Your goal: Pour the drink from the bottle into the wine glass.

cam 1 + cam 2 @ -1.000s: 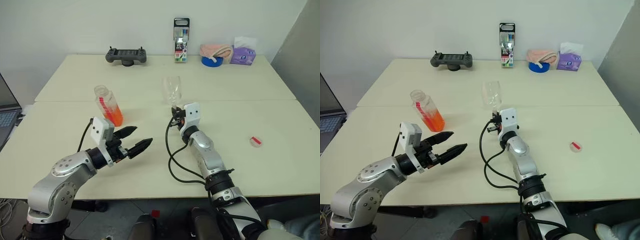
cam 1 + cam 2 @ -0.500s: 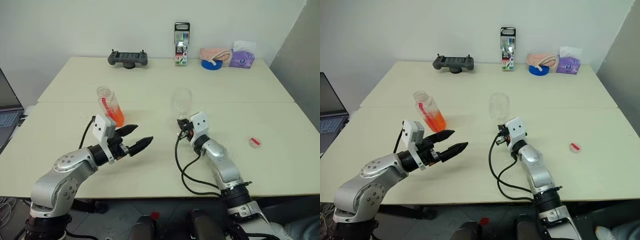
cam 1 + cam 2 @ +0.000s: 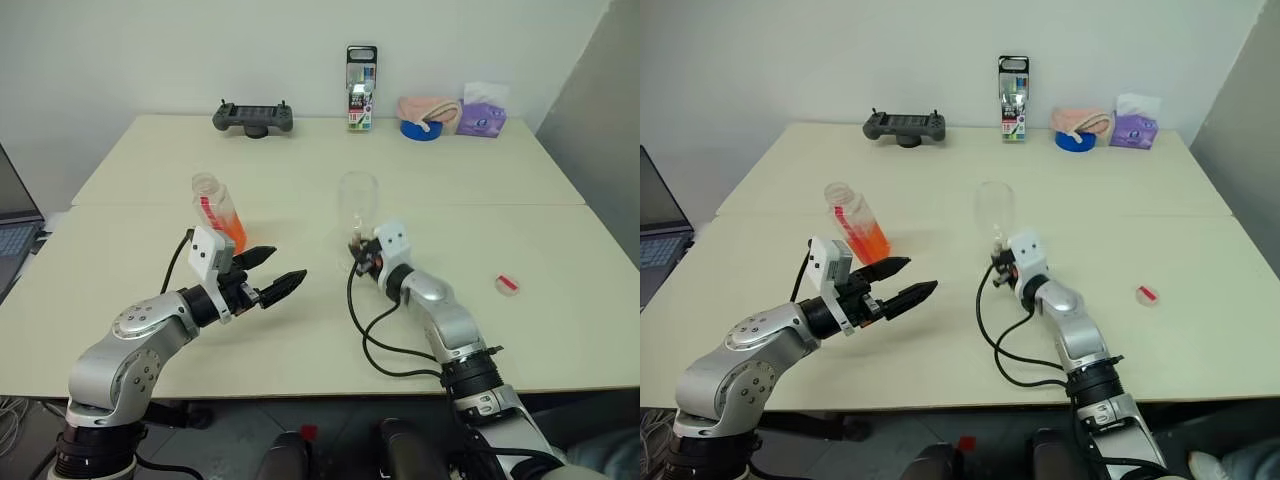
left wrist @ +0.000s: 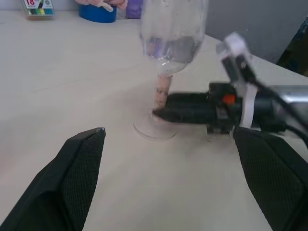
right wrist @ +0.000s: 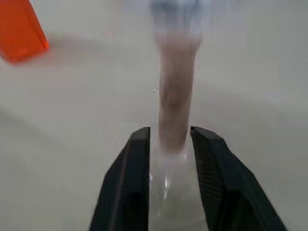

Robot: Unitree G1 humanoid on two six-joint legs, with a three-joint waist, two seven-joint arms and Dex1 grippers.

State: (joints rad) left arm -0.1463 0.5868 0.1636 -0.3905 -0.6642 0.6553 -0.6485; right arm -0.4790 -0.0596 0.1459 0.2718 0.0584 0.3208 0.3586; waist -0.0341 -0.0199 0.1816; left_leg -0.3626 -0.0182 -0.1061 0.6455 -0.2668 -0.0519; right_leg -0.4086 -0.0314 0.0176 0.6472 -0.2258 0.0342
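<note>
Right gripper (image 5: 169, 144) low over the table (image 3: 520, 190), fingers (image 5: 132, 163) either side of the glass (image 3: 357, 205) stem just above the foot. Fingers only slightly parted, close beside the stem; whether they pinch it or stand just off it, cannot tell. Glass upright near table middle, foot on the surface, bowl looks empty.

Left gripper (image 3: 270, 275) spread wide, holding nothing, touching nothing. It hovers above the table, pointing toward the glass, well apart from it.

Bottle (image 3: 218, 211) stands just behind the left gripper, upright, cap off, orange drink (image 3: 230, 233) in its lower part. Not touched by either gripper.

Small red cap (image 3: 508, 285) lies on the table to the right, apart from the right arm.
</note>
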